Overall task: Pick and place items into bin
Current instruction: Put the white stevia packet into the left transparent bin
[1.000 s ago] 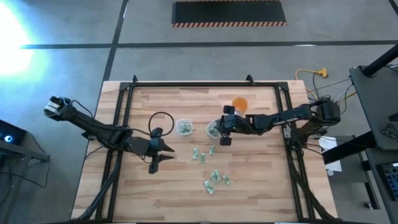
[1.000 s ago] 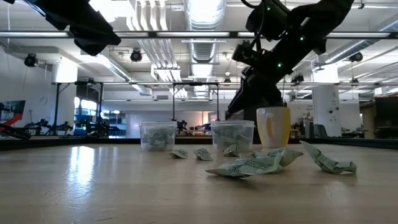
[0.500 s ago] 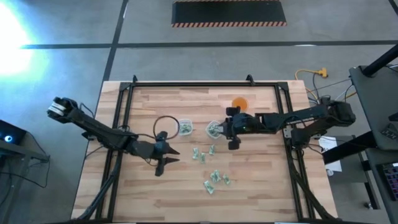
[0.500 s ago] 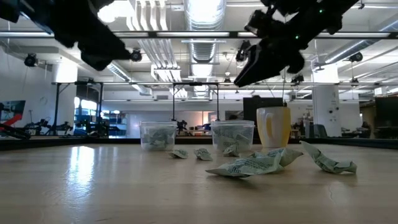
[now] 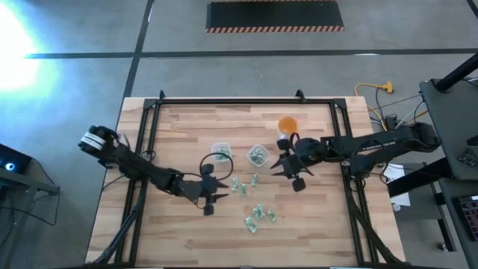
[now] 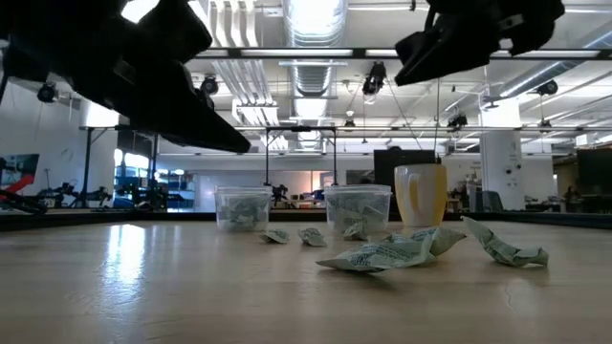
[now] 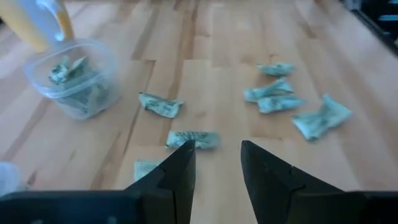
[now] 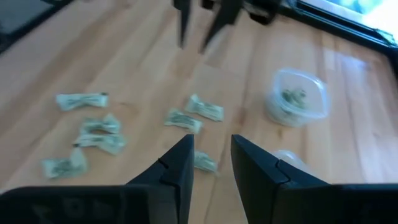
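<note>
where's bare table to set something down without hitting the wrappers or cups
Bare wood runs along the table's near edge below the wrappers, across its left side beyond the left hand, and along the far edge behind the orange cup. The middle is crowded: two clear cups, scattered wrappers, and the right hand overhead.

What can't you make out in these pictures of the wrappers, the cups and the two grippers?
- Wrapper count in either clear cup: too small in the high view, blurred in the wrist views.
- Printing on the loose wrappers: too small.
- Orange cup: base hidden by wrappers in the low view.
- Left gripper, right gripper: empty, open.
</note>
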{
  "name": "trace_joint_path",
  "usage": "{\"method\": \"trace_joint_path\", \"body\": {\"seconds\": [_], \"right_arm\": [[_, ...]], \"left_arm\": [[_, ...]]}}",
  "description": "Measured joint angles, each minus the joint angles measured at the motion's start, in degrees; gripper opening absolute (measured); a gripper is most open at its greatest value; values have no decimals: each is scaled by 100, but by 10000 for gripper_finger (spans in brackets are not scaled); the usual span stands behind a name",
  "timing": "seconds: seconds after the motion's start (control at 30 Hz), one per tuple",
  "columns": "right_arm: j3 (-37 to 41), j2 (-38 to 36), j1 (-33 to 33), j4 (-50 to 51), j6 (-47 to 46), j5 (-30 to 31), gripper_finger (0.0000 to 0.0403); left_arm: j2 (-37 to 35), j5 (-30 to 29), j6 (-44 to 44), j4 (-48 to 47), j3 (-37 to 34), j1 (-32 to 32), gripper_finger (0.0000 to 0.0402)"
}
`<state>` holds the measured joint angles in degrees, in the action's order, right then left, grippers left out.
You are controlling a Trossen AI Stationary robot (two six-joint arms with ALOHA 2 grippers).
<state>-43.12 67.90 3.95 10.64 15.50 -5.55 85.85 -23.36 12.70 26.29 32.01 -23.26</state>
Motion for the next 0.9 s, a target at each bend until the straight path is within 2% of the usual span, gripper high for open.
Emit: {"method": "trace_joint_path", "body": {"seconds": [0.27,0.43,0.9], "right_arm": [[274,-288,235,9,-34,-103,94],[401,-370,284,12,-89,-106,87],[593,-415,295,-25,-173,-98,72]], "left_arm": [[961,-226,-168,996,21,37,112],[1356,-273,-170,1103,179,43,112],[1559,-416,-255,1064,226,194,112]]}}
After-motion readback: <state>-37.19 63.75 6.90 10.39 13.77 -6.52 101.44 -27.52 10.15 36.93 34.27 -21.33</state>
